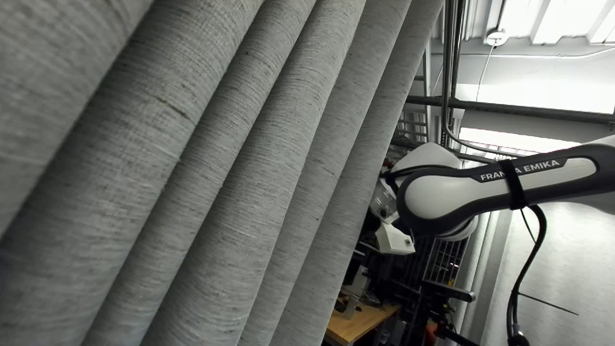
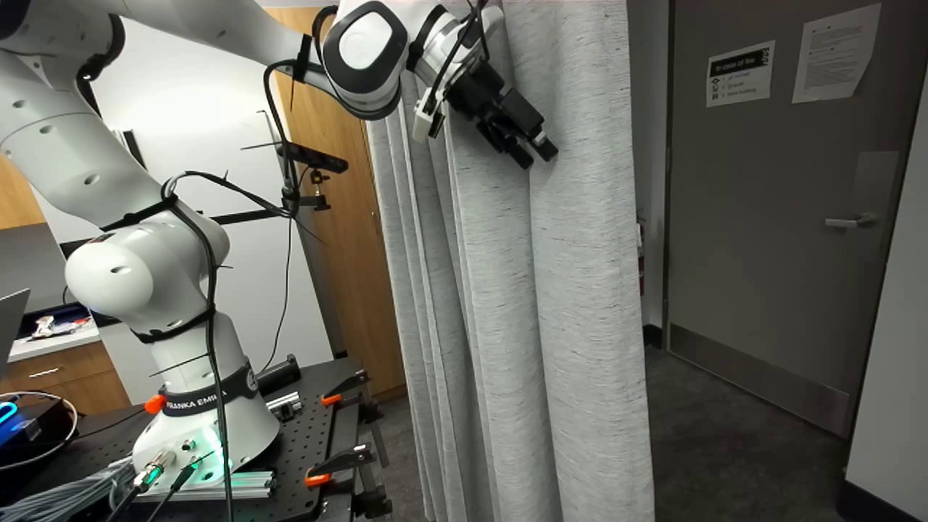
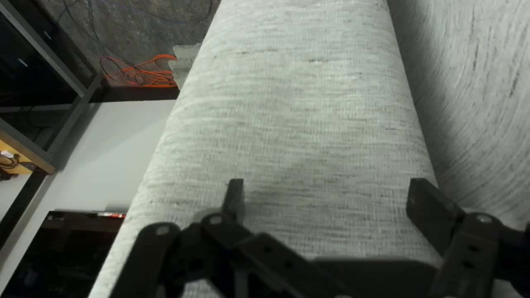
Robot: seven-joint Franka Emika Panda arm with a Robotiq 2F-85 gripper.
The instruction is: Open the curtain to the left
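The gripper (image 3: pixel 328 191) has its fingers (image 3: pixel 430 207) spread wide, a fold of the curtain (image 3: pixel 306 124) directly in front of them; contact cannot be made out. Lower than the gripper, a desk (image 2: pixel 301 428) bears the arm (image 2: pixel 163 261); well apart from the gripper, past the curtain's edge, stands a door (image 2: pixel 754 254).

A grey door (image 2: pixel 768 239) bearing two paper sheets (image 2: pixel 740 73)
In the wrist view, an orange cable (image 3: pixel 155 78) lies looped on the floor (image 3: pixel 136 33).
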